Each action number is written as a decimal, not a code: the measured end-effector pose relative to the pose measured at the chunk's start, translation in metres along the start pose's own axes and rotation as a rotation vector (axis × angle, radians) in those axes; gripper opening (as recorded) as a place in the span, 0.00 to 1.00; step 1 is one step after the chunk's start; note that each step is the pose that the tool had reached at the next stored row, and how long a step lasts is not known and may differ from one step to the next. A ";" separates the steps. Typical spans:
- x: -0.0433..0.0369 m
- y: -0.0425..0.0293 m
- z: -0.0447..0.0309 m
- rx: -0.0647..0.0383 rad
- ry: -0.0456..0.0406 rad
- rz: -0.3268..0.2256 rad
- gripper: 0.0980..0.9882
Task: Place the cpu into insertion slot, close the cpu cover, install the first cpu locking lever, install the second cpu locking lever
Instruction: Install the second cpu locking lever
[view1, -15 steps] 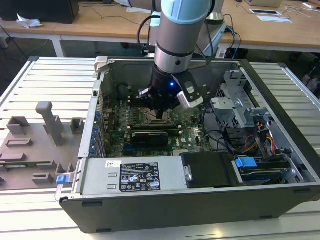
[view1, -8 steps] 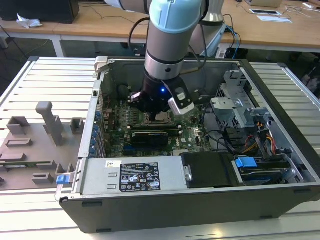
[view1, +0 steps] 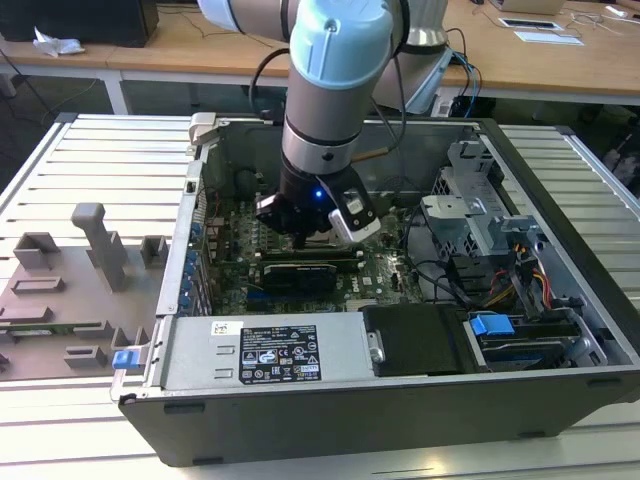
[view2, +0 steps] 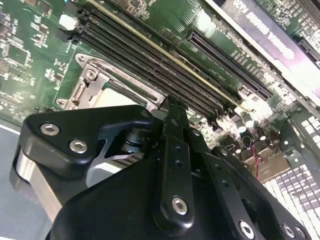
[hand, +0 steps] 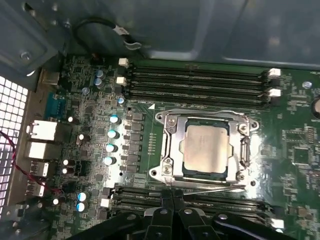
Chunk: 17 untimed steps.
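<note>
The arm reaches straight down from above into the open computer case (view1: 560, 400) that lies on its side on the slatted tabletop (view1: 100, 160). Its pale blue joint and grey wrist section stand nearly vertical in the exterior view, and the hand (view1: 305, 232) hangs low over the green motherboard (view1: 385, 270), near the middle of the case.

In the first wrist view the cpu (hand: 206, 146) lies flat in the insertion slot (hand: 186, 172), its pale silvery top facing up. The cpu cover (hand: 241, 131) is folded down around it, the metal frame bordering the chip on all sides. A thin metal lever (hand: 210, 187) lies along the socket edge nearest the hand. Long black memory slots (hand: 200, 80) run on both sides of the socket.

The hand (hand: 172, 197) hovers just beside that lever edge, its two black fingers (hand: 165, 200) pressed together with no gap visible between them and nothing held. In the second wrist view the black body of the hand (view2: 170, 107) sits close above the socket's metal frame (view2: 92, 80), its tip at the border between the frame and the neighbouring memory slots (view2: 150, 55). Whether the tip touches the lever cannot be told.
</note>
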<state>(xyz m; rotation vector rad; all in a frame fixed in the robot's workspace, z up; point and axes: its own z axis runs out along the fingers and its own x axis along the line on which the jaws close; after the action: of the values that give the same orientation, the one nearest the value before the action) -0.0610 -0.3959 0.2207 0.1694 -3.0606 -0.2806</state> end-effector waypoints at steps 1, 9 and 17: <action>0.0003 -0.0003 0.0018 0.000 0.0006 -0.003 0.01; 0.0125 -0.0006 0.0112 -0.036 0.0012 -0.031 0.01; 0.0171 0.0025 0.0204 -0.048 0.0060 -0.063 0.01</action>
<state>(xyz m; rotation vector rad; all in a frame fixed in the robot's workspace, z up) -0.0798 -0.3917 0.2021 0.2642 -3.0431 -0.3559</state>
